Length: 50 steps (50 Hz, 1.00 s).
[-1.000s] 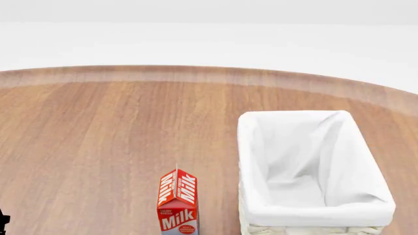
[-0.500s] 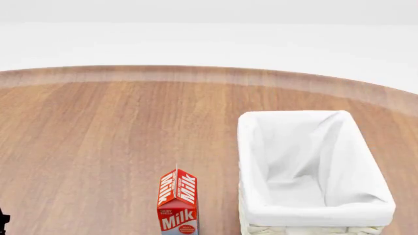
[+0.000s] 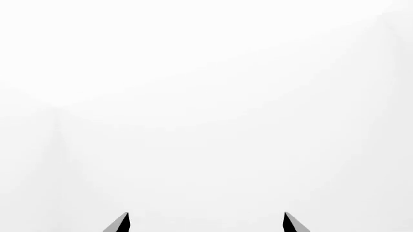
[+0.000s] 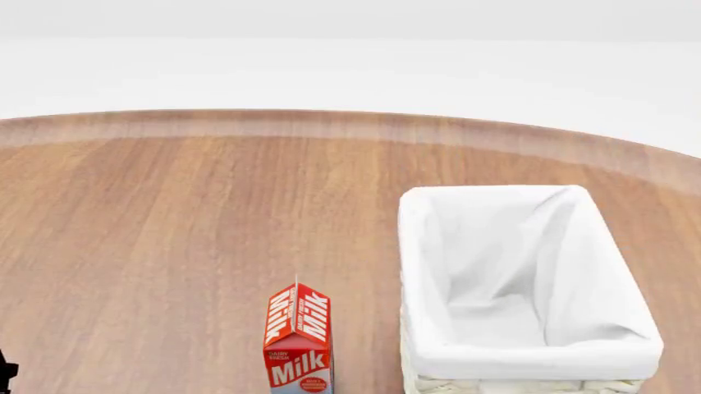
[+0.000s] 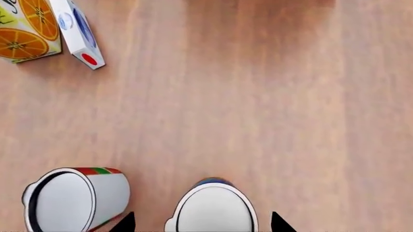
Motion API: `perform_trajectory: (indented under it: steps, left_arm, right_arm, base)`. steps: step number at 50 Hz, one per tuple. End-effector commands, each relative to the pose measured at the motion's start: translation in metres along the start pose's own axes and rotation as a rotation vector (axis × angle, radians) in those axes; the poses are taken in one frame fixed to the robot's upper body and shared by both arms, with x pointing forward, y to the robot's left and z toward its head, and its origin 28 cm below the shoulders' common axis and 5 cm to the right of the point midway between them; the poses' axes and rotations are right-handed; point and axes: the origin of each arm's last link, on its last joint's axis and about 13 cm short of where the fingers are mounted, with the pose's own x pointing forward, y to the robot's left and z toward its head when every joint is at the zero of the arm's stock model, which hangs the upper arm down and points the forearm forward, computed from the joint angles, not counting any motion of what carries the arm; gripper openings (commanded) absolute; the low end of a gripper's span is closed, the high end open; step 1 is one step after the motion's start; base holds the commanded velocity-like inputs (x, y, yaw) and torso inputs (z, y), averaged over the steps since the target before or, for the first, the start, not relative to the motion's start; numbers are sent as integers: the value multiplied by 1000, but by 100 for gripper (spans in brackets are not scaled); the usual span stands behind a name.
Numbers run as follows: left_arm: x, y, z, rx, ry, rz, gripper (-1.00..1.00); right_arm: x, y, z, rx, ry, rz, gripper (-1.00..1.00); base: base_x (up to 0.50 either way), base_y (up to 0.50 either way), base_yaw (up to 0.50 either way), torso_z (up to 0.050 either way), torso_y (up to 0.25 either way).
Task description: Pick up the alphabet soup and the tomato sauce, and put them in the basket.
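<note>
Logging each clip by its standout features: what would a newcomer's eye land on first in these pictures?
In the head view, the large cream wicker basket with white cloth lining sits empty on the round wooden table, with a red milk carton just left of it. In the right wrist view, two pale-topped cans stand out: the blue-labelled alphabet soup between the open fingertips of the right gripper, and the red-and-green tomato sauce beside it.

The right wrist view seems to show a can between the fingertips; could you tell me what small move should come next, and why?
Probably lower the right gripper straight down over the alphabet soup. Its blue-rimmed pale top lies between the two open fingertips, the tomato sauce stands apart beside it, and the basket holds no can yet.
</note>
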Motion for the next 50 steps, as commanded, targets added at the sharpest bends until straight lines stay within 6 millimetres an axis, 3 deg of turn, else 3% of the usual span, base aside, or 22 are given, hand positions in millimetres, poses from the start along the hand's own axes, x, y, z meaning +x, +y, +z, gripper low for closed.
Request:
perform_trajectory:
  steps: [1, 50]
  left_arm:
    - [-1, 0, -1, 3, 19, 3, 100]
    - [-3, 0, -1, 3, 25, 5, 100]
  right_arm:
    - [5, 0, -4, -3, 9, 0, 100]
    - [30, -3, -15, 19, 47, -16, 100]
  base:
    - [0, 0, 0, 0, 0]
    - [0, 0, 0, 0, 0]
